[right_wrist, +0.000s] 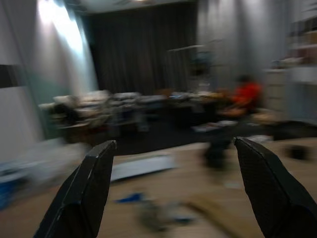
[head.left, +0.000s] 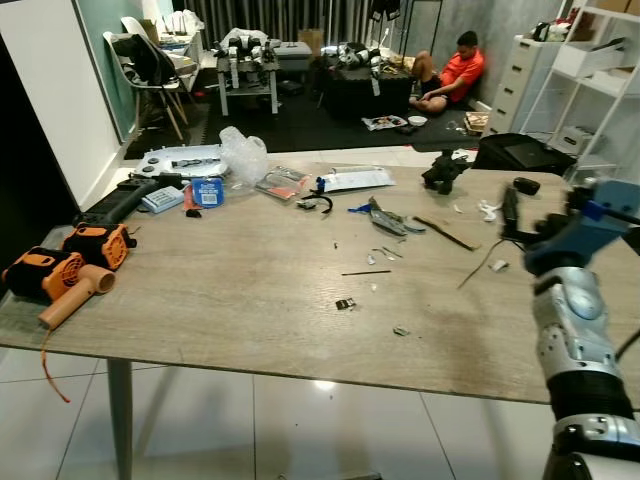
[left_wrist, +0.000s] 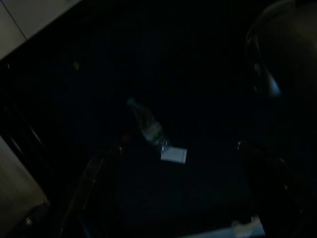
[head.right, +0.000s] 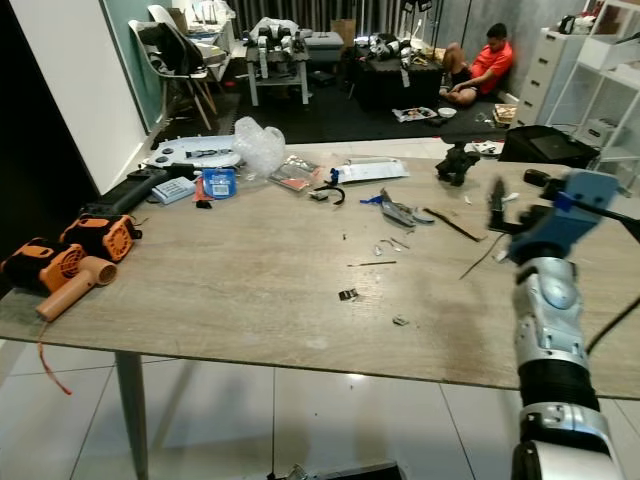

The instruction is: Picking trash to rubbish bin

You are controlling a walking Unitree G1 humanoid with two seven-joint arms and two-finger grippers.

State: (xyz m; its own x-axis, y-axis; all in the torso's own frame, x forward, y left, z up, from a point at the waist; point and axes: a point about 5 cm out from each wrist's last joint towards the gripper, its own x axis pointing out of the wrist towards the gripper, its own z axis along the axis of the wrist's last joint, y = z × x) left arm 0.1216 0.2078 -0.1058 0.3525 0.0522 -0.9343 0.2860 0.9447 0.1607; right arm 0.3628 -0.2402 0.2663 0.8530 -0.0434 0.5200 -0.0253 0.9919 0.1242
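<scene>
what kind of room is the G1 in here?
Probably a home used as a workshop or lab. A wooden table is littered with scraps and orange power tools; white drawers and shelving line the far wall, and a person sits on the floor. The right pincer is open over the table.

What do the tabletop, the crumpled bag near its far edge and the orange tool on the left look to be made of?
Tabletop: probably wood or wood-look laminate, matte grey-brown with visible grain streaks. Bag: thin clear plastic, judging by its wrinkles and see-through, shiny look. Orange tool: likely moulded hard plastic, orange with black parts; its exact make is unclear.
</scene>
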